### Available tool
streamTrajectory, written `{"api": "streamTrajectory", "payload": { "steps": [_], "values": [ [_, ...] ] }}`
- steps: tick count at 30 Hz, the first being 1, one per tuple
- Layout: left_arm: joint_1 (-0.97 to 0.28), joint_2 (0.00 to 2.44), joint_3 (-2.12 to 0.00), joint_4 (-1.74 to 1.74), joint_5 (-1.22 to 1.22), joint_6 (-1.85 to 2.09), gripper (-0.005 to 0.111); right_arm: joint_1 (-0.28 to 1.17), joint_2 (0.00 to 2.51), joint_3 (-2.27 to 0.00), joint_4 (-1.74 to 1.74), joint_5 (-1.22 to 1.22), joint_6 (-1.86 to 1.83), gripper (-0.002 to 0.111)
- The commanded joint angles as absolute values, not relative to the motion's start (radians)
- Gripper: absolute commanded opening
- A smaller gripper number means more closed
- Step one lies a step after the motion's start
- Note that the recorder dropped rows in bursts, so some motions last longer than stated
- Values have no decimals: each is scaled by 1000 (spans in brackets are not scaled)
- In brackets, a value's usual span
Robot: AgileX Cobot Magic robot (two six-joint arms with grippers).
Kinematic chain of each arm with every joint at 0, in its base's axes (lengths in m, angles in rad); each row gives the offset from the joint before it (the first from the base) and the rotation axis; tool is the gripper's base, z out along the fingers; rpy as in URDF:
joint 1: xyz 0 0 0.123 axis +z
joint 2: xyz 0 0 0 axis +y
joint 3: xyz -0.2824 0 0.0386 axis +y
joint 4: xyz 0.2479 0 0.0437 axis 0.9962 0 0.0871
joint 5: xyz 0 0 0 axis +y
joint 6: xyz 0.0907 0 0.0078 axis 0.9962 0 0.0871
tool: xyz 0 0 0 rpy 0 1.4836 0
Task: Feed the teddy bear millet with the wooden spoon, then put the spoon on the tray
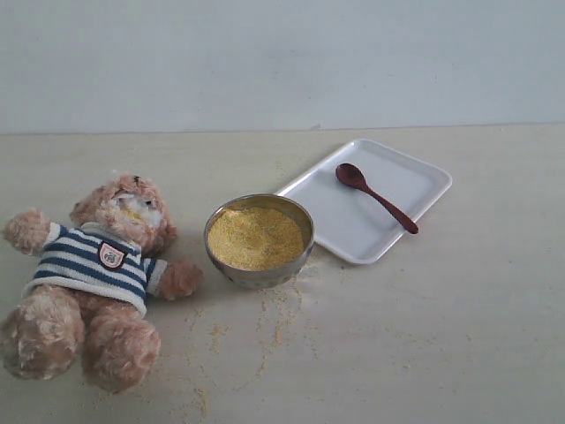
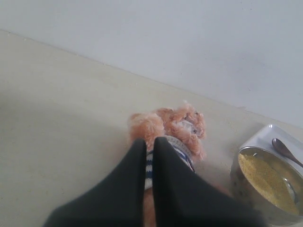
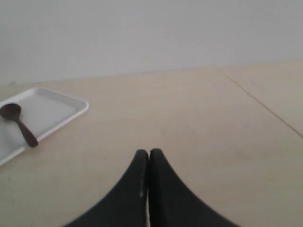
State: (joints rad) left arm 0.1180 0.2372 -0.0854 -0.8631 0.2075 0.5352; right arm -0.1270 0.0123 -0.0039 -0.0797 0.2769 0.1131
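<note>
The teddy bear (image 1: pixel 93 269) lies on its back at the left of the table, in a striped shirt, with yellow grains on its muzzle. The millet (image 1: pixel 256 237) fills a steel bowl (image 1: pixel 259 272) in the middle. The wooden spoon (image 1: pixel 375 197) lies on the white tray (image 1: pixel 349 234) at the right. Neither gripper shows in the exterior view. My left gripper (image 2: pixel 148 142) is shut and empty, above the teddy bear (image 2: pixel 177 125), with the millet (image 2: pixel 267 182) to one side. My right gripper (image 3: pixel 148 152) is shut and empty over bare table, away from the spoon (image 3: pixel 19 124) and tray (image 3: pixel 52 111).
Loose millet grains (image 1: pixel 265 331) are scattered on the table in front of the bowl and beside the bear. A pale wall (image 1: pixel 282 62) rises behind the table.
</note>
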Motion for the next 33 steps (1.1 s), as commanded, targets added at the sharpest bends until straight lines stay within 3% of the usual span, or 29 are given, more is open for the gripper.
{"api": "streamTrajectory", "payload": {
  "steps": [1,29,31,33],
  "values": [
    [113,232,-82,-872,207,530,5,-128,11,0,-72,332,39,0],
    [113,232,-82,-872,207,530,5,-128,11,0,-61,328,44,0],
    [113,232,-82,-795,209,538,5,-128,11,0,-61,328,44,0],
    [113,223,-82,-468,209,526,5,-128,11,0,-61,328,44,0]
  ]
}}
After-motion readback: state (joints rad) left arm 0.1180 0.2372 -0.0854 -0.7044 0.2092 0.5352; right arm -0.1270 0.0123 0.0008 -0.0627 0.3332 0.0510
